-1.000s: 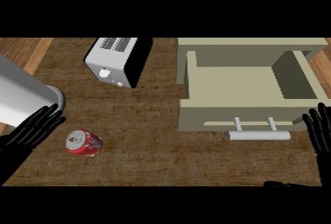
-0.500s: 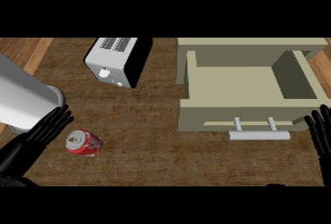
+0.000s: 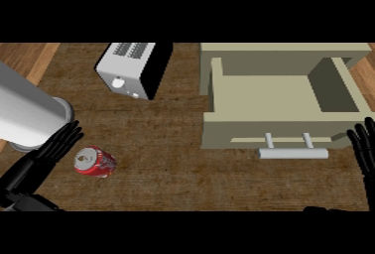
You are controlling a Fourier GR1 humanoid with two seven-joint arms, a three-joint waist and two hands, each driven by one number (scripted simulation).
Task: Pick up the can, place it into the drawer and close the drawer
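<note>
A red can [image 3: 95, 162] stands upright on the counter at the lower left. My left hand [image 3: 45, 160] is open just left of it, fingers straight and pointing up-right, with a narrow gap to the can. The beige drawer [image 3: 282, 101] stands pulled open at the upper right, nothing inside it, with a grey handle [image 3: 292, 153] on its front. My right hand [image 3: 363, 148] rests open at the right edge, fingers up, beside the drawer's front corner.
A white and black toaster [image 3: 132, 69] sits at the back centre. A large grey cylinder [image 3: 26, 115] lies at the left, just above my left hand. Brown countertop spreads between the can and the drawer.
My left hand has moved right and up toward the can, closing most of the gap. The right hand, can and drawer have stayed put.
</note>
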